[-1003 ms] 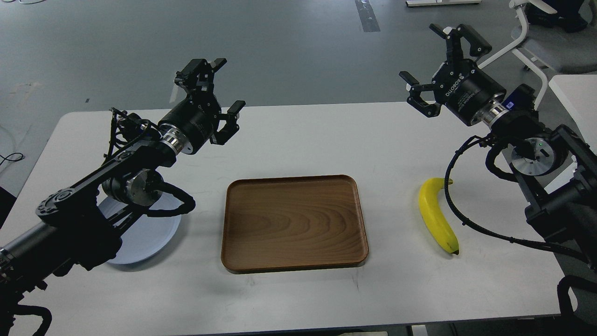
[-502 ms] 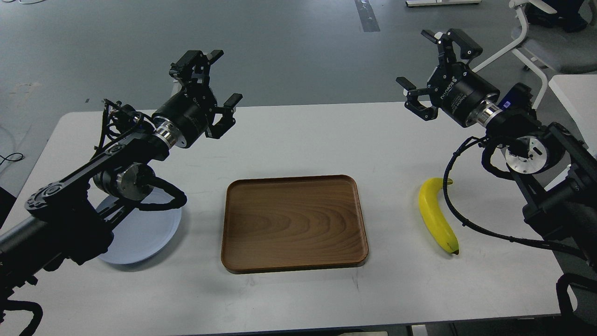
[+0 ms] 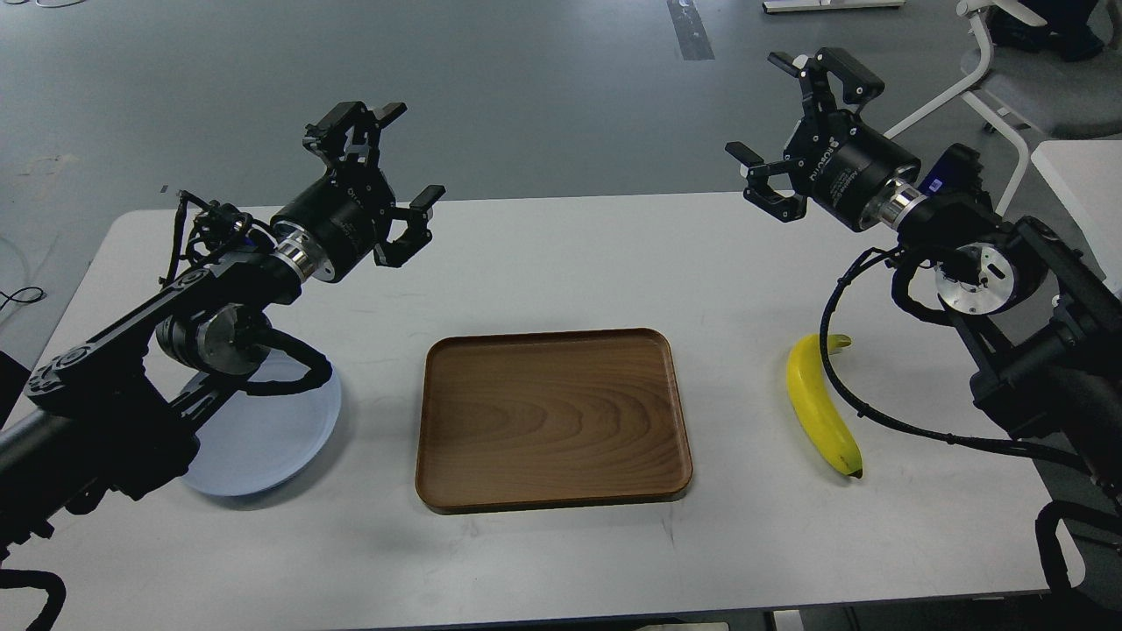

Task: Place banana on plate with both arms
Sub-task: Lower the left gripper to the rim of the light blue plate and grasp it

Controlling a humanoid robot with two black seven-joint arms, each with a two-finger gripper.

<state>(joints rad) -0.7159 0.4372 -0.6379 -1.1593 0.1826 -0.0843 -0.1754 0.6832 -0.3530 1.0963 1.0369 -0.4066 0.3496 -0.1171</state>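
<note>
The banana (image 3: 821, 406) lies on the table right of the wooden tray (image 3: 552, 419), its long axis running from the stem at the far end to the dark tip nearer me. The right gripper (image 3: 793, 118), fingers spread and empty, hangs beyond and above it (clearly the nearer arm). The left gripper (image 3: 379, 180), also spread, hovers far-left of the tray, above the plate (image 3: 272, 438)

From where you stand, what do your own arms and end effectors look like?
Both arms are black and jointed, with a bright silver ring at each wrist and round silver discs at a joint lower down. Loose black cables loop alongside them. The left end effector and the right end effector are black, with angular linked fingers on a thick cylindrical body. The right body carries white lettering.
</note>
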